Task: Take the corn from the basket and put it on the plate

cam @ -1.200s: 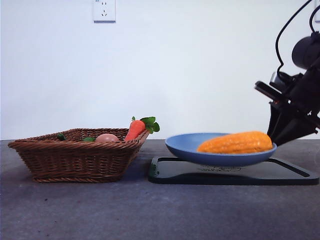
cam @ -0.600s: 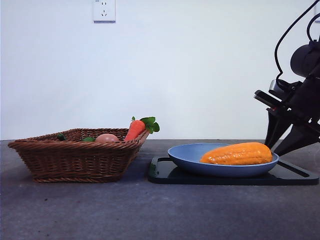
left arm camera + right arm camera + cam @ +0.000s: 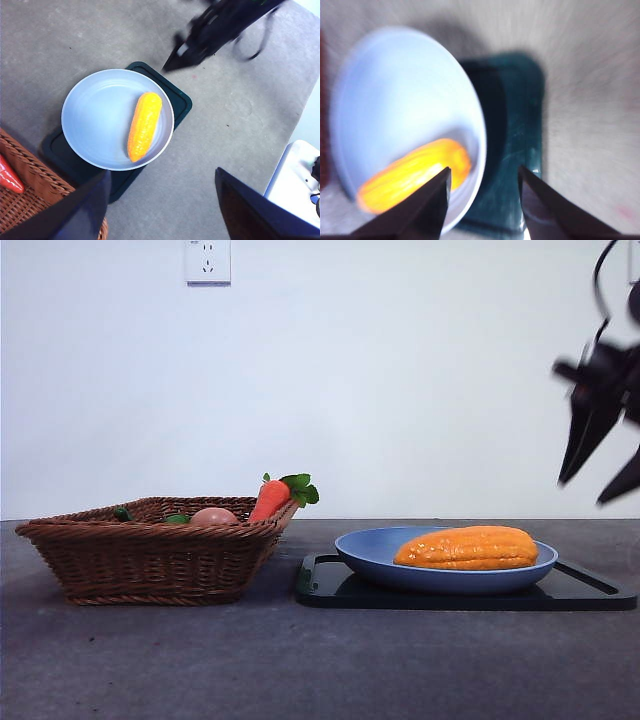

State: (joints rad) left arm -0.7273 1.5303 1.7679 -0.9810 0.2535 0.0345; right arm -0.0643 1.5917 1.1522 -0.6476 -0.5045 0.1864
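Note:
The orange-yellow corn [image 3: 467, 548] [image 3: 144, 125] [image 3: 412, 174] lies free on the light-blue plate [image 3: 380, 550] [image 3: 95, 115] [image 3: 390, 90], toward its right side in the front view. The wicker basket [image 3: 150, 558] [image 3: 25, 200] stands left of the plate. My right gripper [image 3: 602, 462] [image 3: 484, 181] hangs open and empty in the air, up and to the right of the plate, blurred by motion. My left gripper [image 3: 162, 192] is open and empty, high above the bare table on the near side of the tray.
The plate rests on a flat black tray [image 3: 600, 592] [image 3: 177, 95] [image 3: 515, 140]. In the basket are an orange carrot with green leaves [image 3: 273, 497] [image 3: 9, 176], a peach-brown ball [image 3: 214, 516] and small green items [image 3: 178, 519]. A white object [image 3: 300, 175] sits at the table's edge.
My right gripper rose up and away to the right, off the plate's edge. The tilted plate settled flat on the tray, and the corn shifted slightly with it.

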